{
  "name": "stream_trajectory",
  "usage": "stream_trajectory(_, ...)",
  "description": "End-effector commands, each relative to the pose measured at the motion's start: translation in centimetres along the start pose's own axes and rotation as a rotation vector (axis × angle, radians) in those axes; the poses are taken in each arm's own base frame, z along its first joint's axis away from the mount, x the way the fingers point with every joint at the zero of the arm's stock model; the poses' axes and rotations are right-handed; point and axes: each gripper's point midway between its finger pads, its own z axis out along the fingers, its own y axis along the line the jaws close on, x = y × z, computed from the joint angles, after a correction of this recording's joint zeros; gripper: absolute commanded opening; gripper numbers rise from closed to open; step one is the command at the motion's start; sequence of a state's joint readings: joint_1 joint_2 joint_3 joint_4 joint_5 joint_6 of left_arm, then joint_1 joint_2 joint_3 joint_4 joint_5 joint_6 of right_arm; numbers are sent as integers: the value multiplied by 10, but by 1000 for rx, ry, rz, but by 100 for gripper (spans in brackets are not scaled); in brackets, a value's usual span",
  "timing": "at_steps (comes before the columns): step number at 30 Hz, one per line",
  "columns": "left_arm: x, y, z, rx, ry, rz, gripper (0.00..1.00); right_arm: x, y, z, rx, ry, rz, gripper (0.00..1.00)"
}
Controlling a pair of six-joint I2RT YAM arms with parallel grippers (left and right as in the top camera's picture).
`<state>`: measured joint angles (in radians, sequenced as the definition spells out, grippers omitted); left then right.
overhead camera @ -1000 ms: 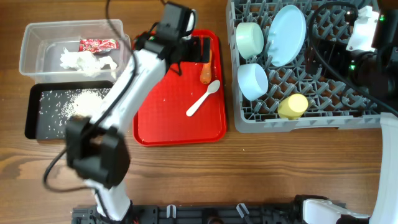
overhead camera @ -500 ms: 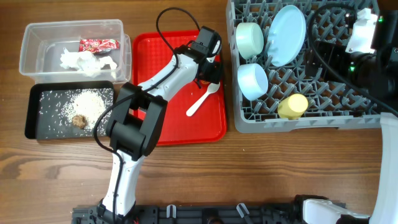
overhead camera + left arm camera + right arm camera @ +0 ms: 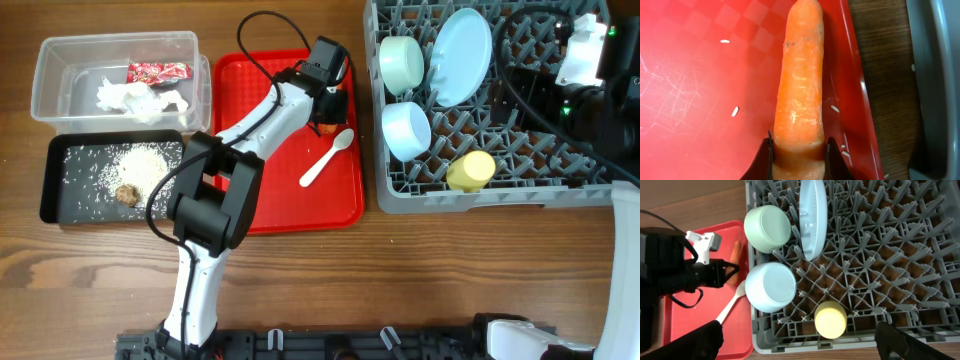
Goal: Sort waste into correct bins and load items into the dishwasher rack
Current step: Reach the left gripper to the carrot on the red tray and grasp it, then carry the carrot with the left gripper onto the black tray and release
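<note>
Carrot [image 3: 800,90] pinched in L end effector [image 3: 798,148], which shifted slightly since prev. frame.

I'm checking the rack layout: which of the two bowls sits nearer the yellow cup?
The bluish-white bowl, diagonally across from the yellow cup. The greenish bowl sits farther off, beyond the bluish-white one.

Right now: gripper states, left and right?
Left gripper: closed on the orange carrot, over the red tray.
Right gripper: open, holding nothing, above the dishwasher rack.
</note>
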<state>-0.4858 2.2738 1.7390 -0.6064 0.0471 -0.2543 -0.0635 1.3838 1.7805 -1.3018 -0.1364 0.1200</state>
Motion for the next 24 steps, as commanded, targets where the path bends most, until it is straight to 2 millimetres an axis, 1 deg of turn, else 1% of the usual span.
stream_trajectory(1, -4, 4, -22, -17, -8, -56, 4, -1, -3, 0, 13, -2, 12, 100)
stream_trajectory(2, -7, 3, -33, -14, -17, -56, 4, -1, -3, 0, 13, -2, 12, 100)
stream_trajectory(4, -14, -1, -68, -4, -45, -54, 4, -1, -3, 0, 12, -3, 12, 100)
stream_trajectory(6, -16, -4, -124, 7, -77, -54, 4, -1, -3, 0, 12, -3, 12, 100)
stream_trajectory(7, -15, -3, -147, 9, -87, -56, 4, -1, -3, 0, 12, -3, 12, 100)
stream_trajectory(8, -13, -3, -160, 10, -94, -58, 4, -1, -3, 0, 13, -3, 12, 100)
stream_trajectory(9, -10, 1, -191, 12, -110, -64, 4, -1, -3, 0, 12, -3, 12, 100)
stream_trajectory(10, -6, 8, -218, -2, -133, -75, 4, 0, -3, 0, 12, -2, 13, 100)
stream_trajectory(11, -2, 22, -244, -45, -165, -111, 7, 0, -3, 0, 12, -2, 13, 100)
stream_trajectory(12, 1, 38, -265, -100, -195, -155, 11, 0, -3, 0, 12, -2, 13, 100)
stream_trajectory(13, 9, 65, -294, -188, -232, -216, 13, 0, -3, 0, 12, -2, 13, 100)
stream_trajectory(14, 19, 93, -317, -276, -259, -289, 13, 0, -3, 0, 12, -2, 13, 100)
stream_trajectory(15, 28, 116, -333, -341, -272, -359, 12, 0, -3, 0, 12, -1, 13, 100)
stream_trajectory(16, 36, 133, -343, -387, -275, -415, 11, 0, -3, 0, 12, -1, 13, 100)
stream_trajectory(17, 50, 158, -356, -450, -271, -513, 9, 0, -2, 0, 11, -1, 13, 100)
stream_trajectory(18, 59, 173, -361, -482, -262, -579, 8, 0, -2, 0, 8, -1, 14, 100)
stream_trajectory(19, 71, 193, -367, -521, -244, -667, 5, 0, -2, 0, 8, -1, 14, 100)
stream_trajectory(20, 80, 211, -370, -553, -230, -739, 4, 0, -2, 0, 8, -1, 13, 100)
stream_trajectory(21, 87, 224, -370, -575, -220, -789, 4, 0, -2, 0, 8, -1, 14, 100)
stream_trajectory(23, 111, 258, -366, -634, -191, -942, 4, 0, -2, 0, 9, 1, 14, 100)
stream_trajectory(24, 119, 268, -363, -651, -179, -993, 4, 1, -2, 0, 9, 3, 14, 100)
